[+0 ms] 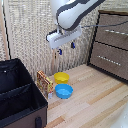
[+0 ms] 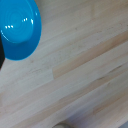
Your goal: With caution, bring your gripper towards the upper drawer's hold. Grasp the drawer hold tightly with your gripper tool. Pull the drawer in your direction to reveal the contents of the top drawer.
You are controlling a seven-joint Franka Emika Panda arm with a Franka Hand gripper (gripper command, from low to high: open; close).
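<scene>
Blue-tipped claw (image 1: pixel 66 48) parted (holding nothing), well apart from thin silver upper drawer's hold (image 1: pixel 115 32), round blue bowl (image 1: pixel 64 91) below

end effector (image 1: pixel 66 48) above bowls (image 1: pixel 63 91)

Dresser (image 1: pixel 111 42) at exterior view's right, two bowls (image 1: pixel 63 85) on table (image 1: pixel 95 102) between, box (image 1: pixel 20 97) left.
</scene>
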